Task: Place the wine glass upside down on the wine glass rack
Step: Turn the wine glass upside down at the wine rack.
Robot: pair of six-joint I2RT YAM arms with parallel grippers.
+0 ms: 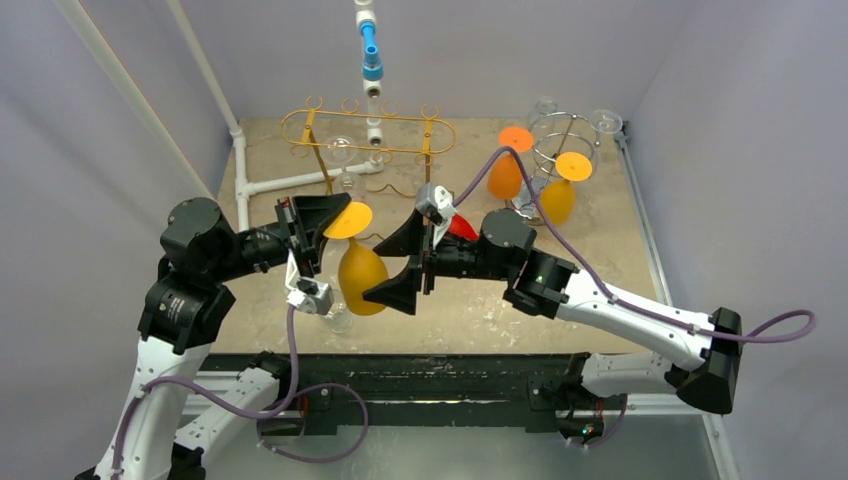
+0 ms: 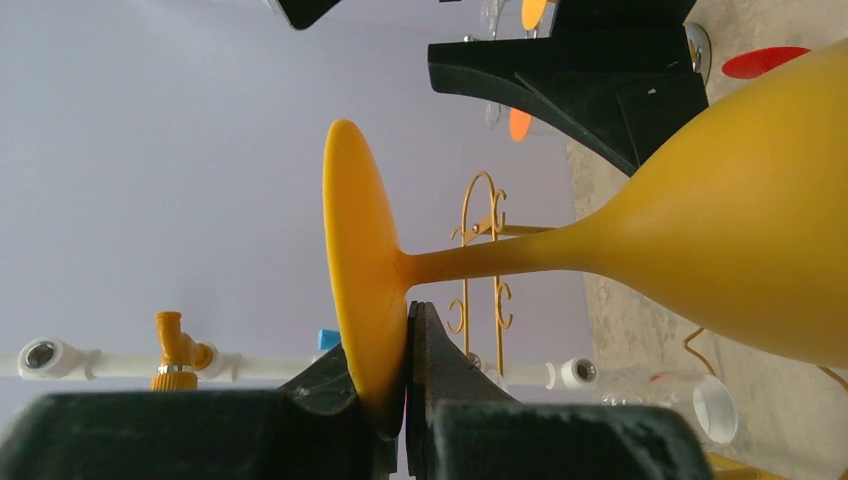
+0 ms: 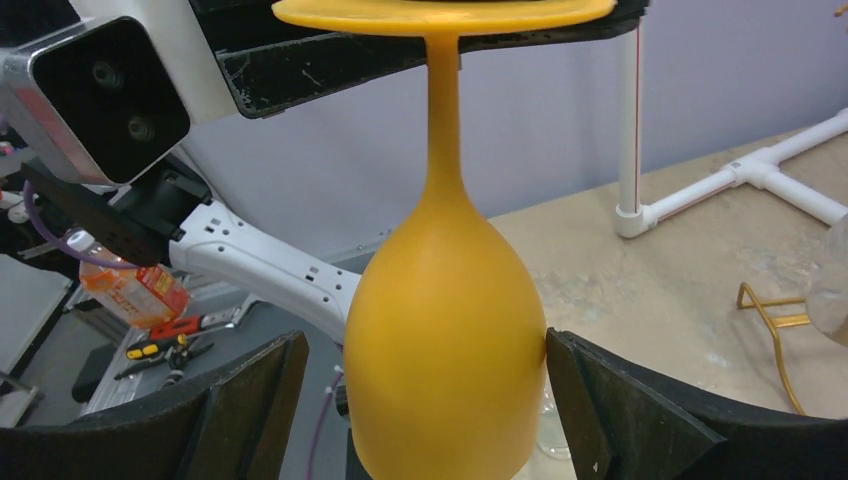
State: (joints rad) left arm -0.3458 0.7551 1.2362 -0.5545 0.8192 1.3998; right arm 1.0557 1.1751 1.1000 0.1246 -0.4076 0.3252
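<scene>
Hanging over the desk (image 1: 620,230), on my side of the gold wine glass rack (image 1: 367,132), the yellow wine glass (image 1: 361,277) stands straight up and down, bowl low, foot (image 1: 348,220) up. My left jaws pinch the foot's rim tight. My right jaws gape wide, one each side of the bowl, holding nothing.

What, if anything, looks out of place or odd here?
Only the yellow wine glass: it hangs upside down in mid-air, the left gripper pinching just the edge of its foot, the open fingers of the right gripper flanking its bowl. Nothing looks spilled or broken.
</scene>
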